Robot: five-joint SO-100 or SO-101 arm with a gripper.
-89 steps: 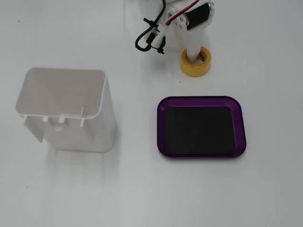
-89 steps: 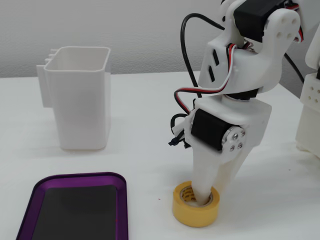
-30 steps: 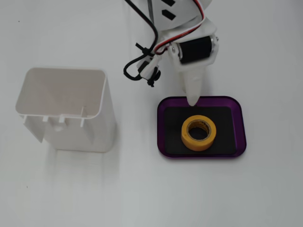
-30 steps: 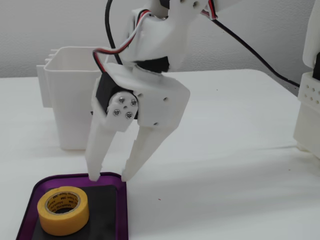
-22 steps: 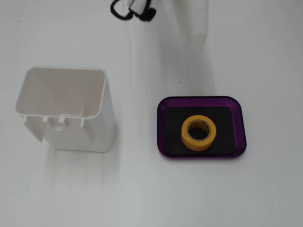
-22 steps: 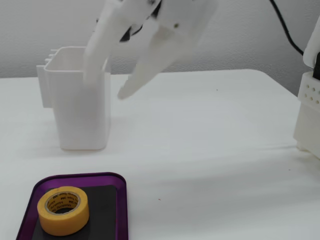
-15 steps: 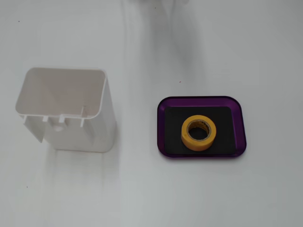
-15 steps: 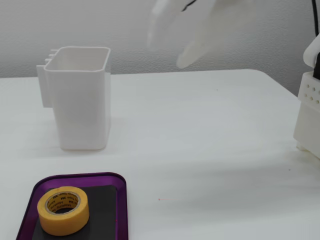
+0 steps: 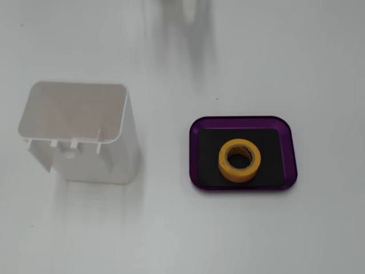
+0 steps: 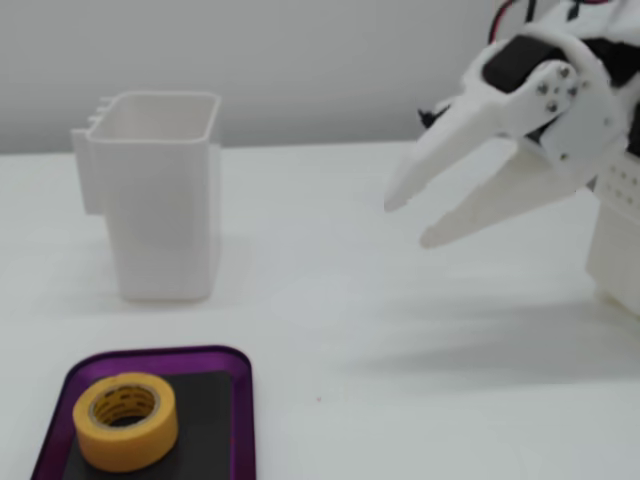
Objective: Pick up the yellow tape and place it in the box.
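The jaws stand parted and hold nothing; the gripper (image 10: pixel 404 222) hangs in the air, its white fingers angled down and to the left in a fixed view. Well apart from them, lower and further left, the yellow tape (image 10: pixel 126 420) lies flat on the black liner (image 9: pixel 268 154) inside the purple tray (image 10: pixel 150 360). A tall white container (image 10: pixel 160 195), the box of the task, stands behind the tray. Judging by this, the placing looks still to be done; what remains is likely reaching in, grasping the tape and placing it in the container.
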